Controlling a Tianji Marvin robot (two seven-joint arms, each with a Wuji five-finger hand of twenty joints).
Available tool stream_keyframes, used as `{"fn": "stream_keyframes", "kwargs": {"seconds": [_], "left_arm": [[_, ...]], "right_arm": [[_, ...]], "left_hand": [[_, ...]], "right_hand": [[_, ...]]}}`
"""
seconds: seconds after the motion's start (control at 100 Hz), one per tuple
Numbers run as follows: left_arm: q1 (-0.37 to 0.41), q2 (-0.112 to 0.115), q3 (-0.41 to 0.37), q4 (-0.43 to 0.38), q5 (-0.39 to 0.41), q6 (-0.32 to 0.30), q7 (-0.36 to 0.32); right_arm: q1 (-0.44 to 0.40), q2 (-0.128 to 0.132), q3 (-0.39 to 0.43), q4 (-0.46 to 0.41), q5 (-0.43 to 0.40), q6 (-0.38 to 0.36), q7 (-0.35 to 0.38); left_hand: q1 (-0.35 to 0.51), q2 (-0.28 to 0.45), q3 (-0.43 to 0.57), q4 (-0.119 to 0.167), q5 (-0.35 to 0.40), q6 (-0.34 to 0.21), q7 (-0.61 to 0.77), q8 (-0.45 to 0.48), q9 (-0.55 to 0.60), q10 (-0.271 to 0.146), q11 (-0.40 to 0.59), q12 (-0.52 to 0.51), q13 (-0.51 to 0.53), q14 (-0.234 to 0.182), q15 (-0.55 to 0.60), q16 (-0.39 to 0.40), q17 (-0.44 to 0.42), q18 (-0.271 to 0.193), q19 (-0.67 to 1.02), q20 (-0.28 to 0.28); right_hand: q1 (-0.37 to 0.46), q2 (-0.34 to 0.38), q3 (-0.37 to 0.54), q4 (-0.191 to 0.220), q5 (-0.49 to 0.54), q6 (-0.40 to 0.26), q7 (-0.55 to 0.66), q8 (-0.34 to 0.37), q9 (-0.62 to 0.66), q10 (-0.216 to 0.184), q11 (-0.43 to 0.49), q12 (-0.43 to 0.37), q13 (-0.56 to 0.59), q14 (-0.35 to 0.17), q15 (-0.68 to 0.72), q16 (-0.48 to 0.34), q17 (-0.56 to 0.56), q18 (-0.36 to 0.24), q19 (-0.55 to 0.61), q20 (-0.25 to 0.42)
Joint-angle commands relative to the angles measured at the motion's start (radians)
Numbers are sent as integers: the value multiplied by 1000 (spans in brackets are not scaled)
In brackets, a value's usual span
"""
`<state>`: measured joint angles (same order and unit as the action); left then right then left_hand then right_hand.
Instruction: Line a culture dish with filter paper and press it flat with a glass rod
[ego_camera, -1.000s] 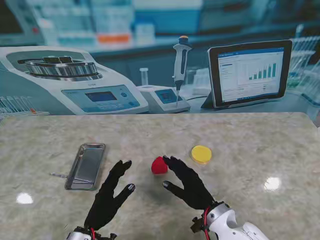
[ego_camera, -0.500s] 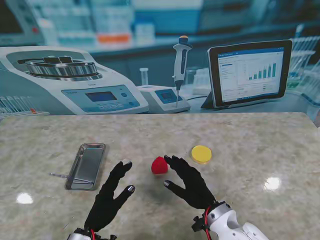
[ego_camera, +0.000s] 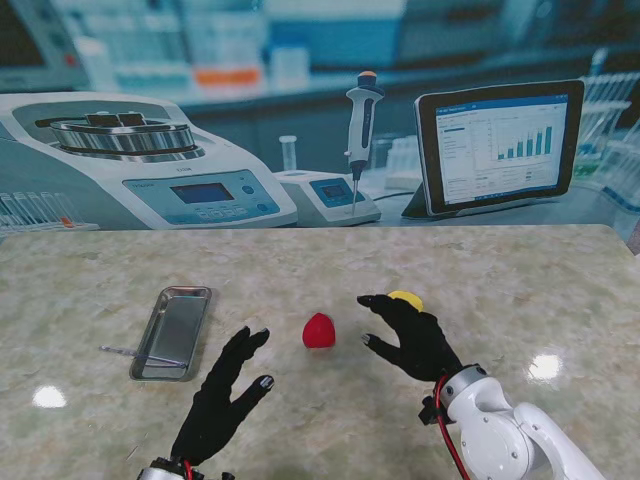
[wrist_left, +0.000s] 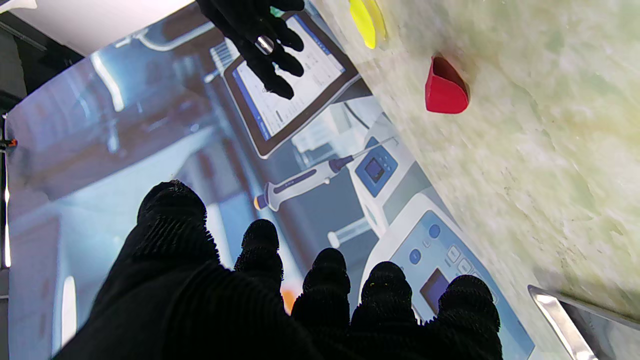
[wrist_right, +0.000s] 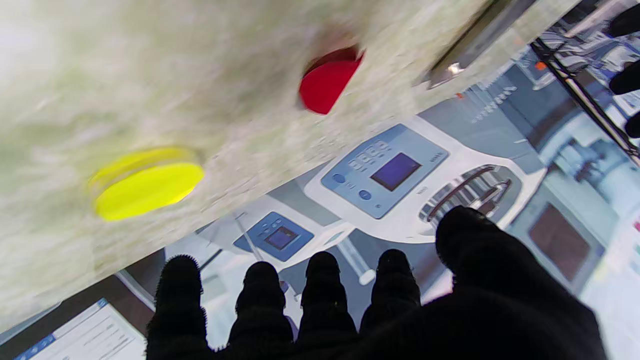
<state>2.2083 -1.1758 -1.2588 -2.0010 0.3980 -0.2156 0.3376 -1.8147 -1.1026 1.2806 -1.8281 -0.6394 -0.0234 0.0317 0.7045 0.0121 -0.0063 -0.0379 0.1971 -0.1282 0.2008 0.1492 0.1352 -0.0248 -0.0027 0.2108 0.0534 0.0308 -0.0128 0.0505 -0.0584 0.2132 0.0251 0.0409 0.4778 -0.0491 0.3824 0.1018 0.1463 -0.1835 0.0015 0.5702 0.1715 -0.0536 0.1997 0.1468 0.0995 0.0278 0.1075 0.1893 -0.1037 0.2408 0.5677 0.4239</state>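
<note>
this looks like the opening step, reaching for the yellow culture dish (ego_camera: 405, 299) that lies on the counter (ego_camera: 540, 290) to my right of the red piece (ego_camera: 319, 331); the next move calls for bringing the fingers down around its rim without knocking it away. the right hand (ego_camera: 410, 335) hovers just nearer to me than the dish, fingers spread and holding nothing, while the left hand (ego_camera: 228, 392) is likewise spread and empty beside the metal tray (ego_camera: 172, 330).

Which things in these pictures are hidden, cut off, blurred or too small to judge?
- Yellow disc: stand view, right hand covers most of it; right wrist view shows it whole, with a rim like a dish's.
- Thin rod partly in the metal tray: too small to tell its material.
- Metal tray: cut off by the edge in both wrist views.
- Red object: what it is stays unclear.
</note>
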Motion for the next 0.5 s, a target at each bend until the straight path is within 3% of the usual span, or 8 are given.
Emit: {"fn": "stream_keyframes", "kwargs": {"seconds": [0.0,0.14,0.49], "left_arm": [[2,4,-2,0,-3,1,-13],[-4,6,-8,4,-12,10,-29],[-9,12,-24,1,-24,13,-68]], "right_arm": [[37,11,19,11,-21,17,1],[113,23,24,54,-75,51,57],[330,43,-56,268,-129,92,151]], "left_hand": [[15,5,-7,26,20,-20,15,12,-19,-13,8,17,-27,-23,-8,17,1,-18,-39,27],[15,5,-7,26,21,-20,15,12,-19,-12,6,20,-27,-23,-8,18,1,-19,-40,27],[16,2,-7,26,22,-20,15,13,-19,-13,6,25,-27,-23,-9,20,1,-18,-40,29]], "right_hand": [[-10,-22,15,-5,-25,-19,34,82,12,-4,49,36,13,15,57,29,-22,22,71,-20],[-15,-33,25,-6,-37,-29,99,177,11,14,133,110,33,33,137,74,-18,35,171,-18],[-31,-44,19,-22,-43,-42,157,202,10,24,155,141,44,52,176,92,-11,48,232,-22]]}}
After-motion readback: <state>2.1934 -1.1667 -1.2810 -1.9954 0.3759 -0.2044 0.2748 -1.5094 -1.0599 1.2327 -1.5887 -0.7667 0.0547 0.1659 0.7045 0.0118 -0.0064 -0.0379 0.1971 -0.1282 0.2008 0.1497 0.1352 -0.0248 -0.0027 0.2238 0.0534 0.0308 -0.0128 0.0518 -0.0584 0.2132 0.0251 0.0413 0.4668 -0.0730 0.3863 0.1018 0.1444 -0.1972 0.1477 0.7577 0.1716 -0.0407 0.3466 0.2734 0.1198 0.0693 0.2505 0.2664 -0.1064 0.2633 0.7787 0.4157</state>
